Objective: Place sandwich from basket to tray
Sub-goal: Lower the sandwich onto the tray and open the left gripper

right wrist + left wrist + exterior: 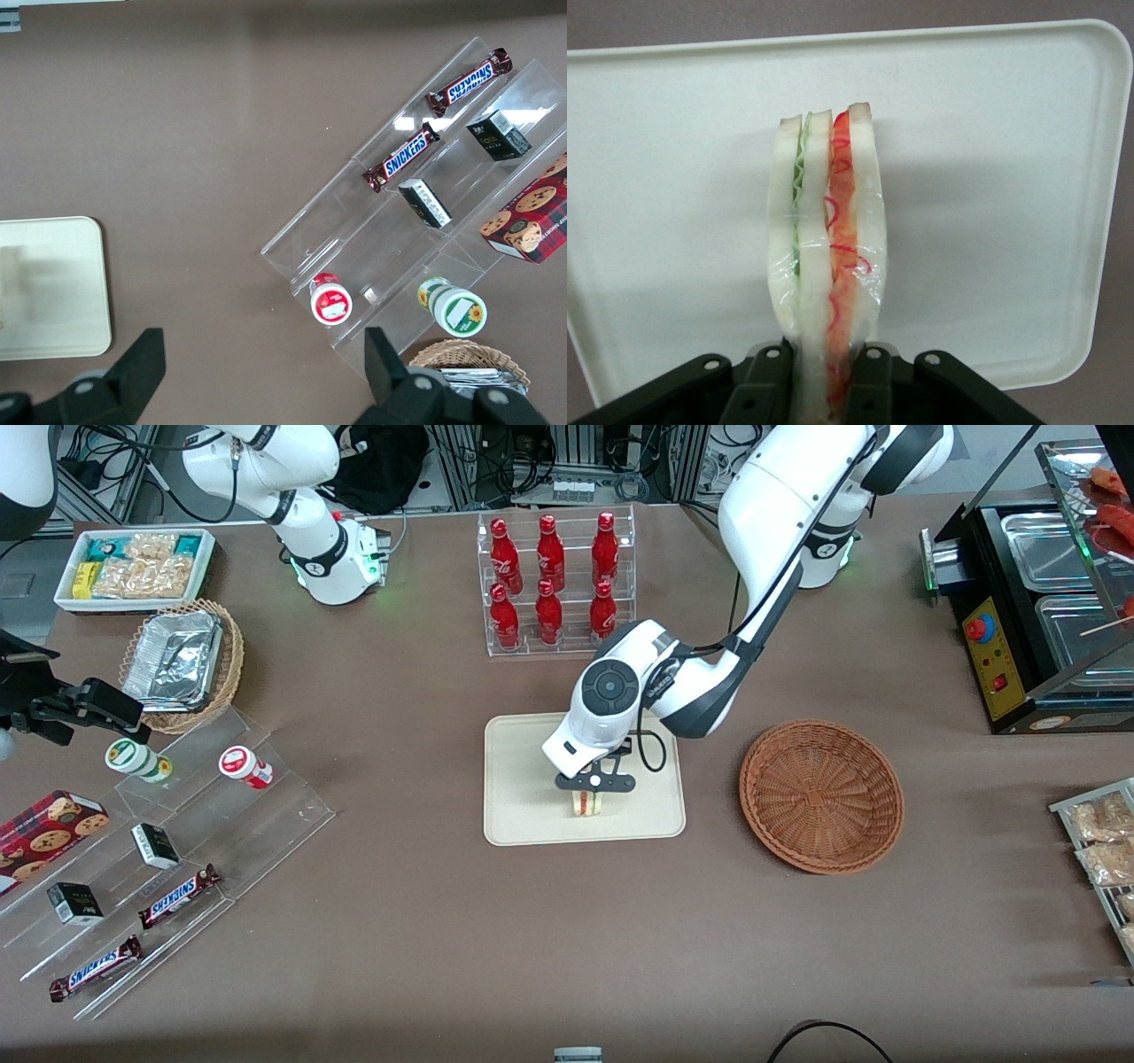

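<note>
My left gripper (588, 801) is over the cream tray (523, 815), shut on the sandwich (587, 804), a wrapped wedge of pale bread with red, orange and green filling. In the left wrist view the sandwich (827, 257) stands on edge between my black fingers (873, 390), with the tray (992, 177) right under it. I cannot tell whether it touches the tray. The reddish-brown wicker basket (821, 794) stands beside the tray toward the working arm's end of the table, with nothing in it.
A clear rack of red bottles (554, 580) stands farther from the front camera than the tray. Clear steps with snacks (168, 841), a tan basket with a foil container (182, 662) and a white snack bin (133, 567) lie toward the parked arm's end. A black food warmer (1036, 602) stands at the working arm's end.
</note>
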`<state>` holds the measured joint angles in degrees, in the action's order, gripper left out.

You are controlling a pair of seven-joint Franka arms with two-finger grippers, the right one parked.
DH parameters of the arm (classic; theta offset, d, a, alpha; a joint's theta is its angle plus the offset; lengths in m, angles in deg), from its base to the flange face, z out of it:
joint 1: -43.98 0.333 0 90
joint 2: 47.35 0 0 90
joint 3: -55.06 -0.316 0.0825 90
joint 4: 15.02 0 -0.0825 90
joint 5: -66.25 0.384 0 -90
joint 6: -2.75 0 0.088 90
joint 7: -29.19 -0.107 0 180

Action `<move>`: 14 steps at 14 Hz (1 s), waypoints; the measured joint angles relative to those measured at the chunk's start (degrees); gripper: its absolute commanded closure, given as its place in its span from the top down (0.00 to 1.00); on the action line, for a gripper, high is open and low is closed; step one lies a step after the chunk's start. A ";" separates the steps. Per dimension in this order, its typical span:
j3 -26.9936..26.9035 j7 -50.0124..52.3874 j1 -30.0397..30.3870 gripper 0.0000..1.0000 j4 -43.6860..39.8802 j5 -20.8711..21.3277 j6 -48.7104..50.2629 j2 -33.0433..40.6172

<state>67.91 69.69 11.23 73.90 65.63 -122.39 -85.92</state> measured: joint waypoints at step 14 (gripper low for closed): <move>-1.51 2.94 -0.66 1.00 -3.43 2.19 8.69 4.93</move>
<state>66.40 72.63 10.57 70.46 67.82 -113.70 -80.98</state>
